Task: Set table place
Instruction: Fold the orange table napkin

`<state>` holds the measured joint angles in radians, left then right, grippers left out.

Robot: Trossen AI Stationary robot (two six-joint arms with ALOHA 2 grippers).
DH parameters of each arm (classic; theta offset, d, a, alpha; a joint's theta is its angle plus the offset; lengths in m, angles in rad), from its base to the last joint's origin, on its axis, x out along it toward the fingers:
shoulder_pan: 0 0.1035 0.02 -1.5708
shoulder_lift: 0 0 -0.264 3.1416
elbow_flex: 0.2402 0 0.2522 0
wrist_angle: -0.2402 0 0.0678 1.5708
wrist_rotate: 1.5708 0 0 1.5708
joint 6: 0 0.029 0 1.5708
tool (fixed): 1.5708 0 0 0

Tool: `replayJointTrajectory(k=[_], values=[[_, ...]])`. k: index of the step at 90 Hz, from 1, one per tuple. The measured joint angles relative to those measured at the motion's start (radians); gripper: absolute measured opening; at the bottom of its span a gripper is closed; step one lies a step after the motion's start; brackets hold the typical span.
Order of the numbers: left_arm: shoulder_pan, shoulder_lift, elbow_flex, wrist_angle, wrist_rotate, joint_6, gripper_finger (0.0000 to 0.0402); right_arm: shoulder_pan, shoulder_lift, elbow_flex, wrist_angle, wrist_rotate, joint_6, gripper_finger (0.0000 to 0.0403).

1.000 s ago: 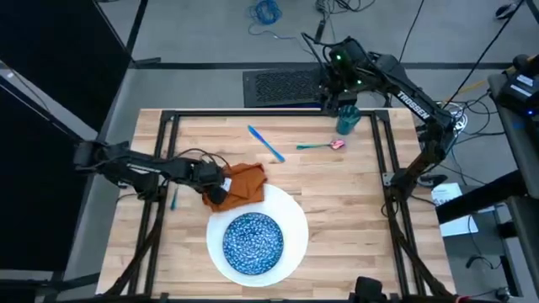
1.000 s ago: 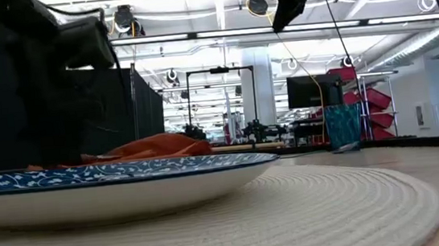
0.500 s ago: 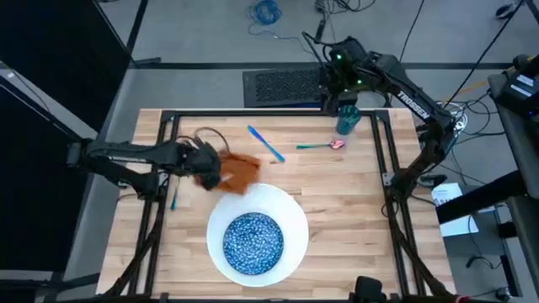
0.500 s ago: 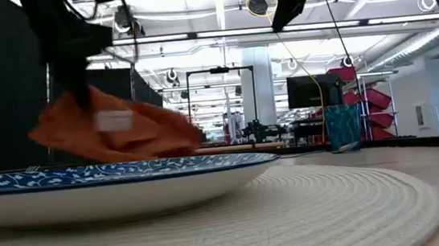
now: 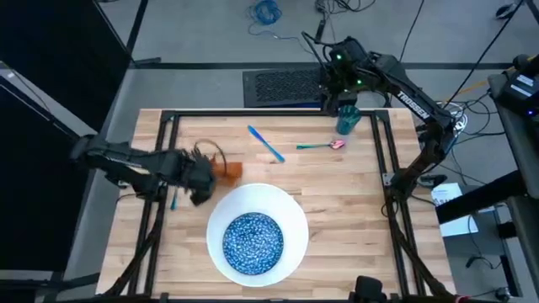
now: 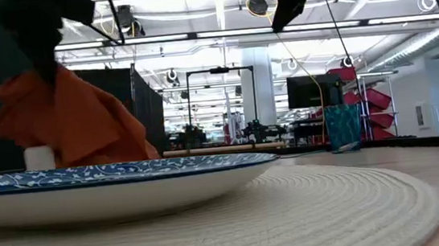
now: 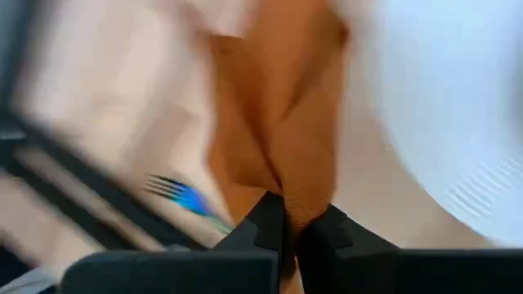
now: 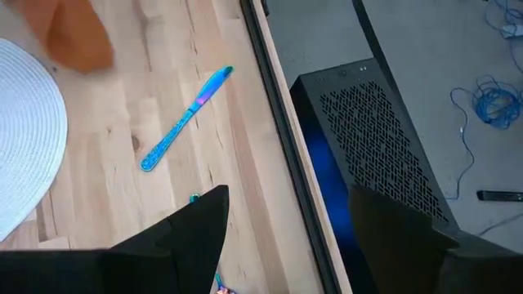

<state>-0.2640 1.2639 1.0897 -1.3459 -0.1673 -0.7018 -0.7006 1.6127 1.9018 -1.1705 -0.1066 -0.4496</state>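
Gripping the crumpled orange cloth napkin (image 5: 227,171), our left hand (image 5: 202,179) lifts it beside the round white placemat (image 5: 290,220); our right hand (image 5: 340,94) hovers open over the small teal cup (image 5: 346,121).

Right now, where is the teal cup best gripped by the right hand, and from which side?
Pinch one wall at the rim of the teal cup, coming straight down from above: it stands upright, mouth up, near the far edge of the table. The right hand hovers open, higher up, near it.

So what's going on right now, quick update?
Left gripper shut on orange napkin, lifted beside white placemat. Right gripper open, above teal cup. Knife, spoon untouched. Nothing blocking.
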Motion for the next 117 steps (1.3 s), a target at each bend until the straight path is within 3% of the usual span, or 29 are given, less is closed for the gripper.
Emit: replayJointTrajectory(k=[12, 35, 56, 76, 102, 117], values=[[-0.122, 0.076, -0.013, 0.183, 0.163, -0.051, 0.0, 0.0, 0.0, 0.0, 0.0, 0.001, 0.0, 0.0238], [-0.227, 0.267, -0.052, 0.279, 0.146, -0.052, 0.0007, 0.0, 0.0, 0.0, 0.008, 0.002, 0.016, 0.0238], [-0.24, 0.392, -0.083, 0.307, 0.174, -0.02, 0.007, 0.0, 0.0, 0.0, 0.003, 0.002, 0.019, 0.0238], [-0.268, 0.37, -0.06, 0.349, 0.274, 0.061, 0.0123, -0.012, 0.0, 0.0, 0.013, 0.004, 0.007, 0.0238], [-0.288, 0.122, -0.002, 0.336, 0.047, -0.02, 0.0127, -0.066, 0.0, 0.0, 0.076, 0.006, -0.007, 0.0238], [-0.283, 0.055, -0.011, 0.147, -0.163, -0.226, 0.0127, -0.079, 0.009, 0.0, 0.089, -0.002, 0.027, 0.0238]])
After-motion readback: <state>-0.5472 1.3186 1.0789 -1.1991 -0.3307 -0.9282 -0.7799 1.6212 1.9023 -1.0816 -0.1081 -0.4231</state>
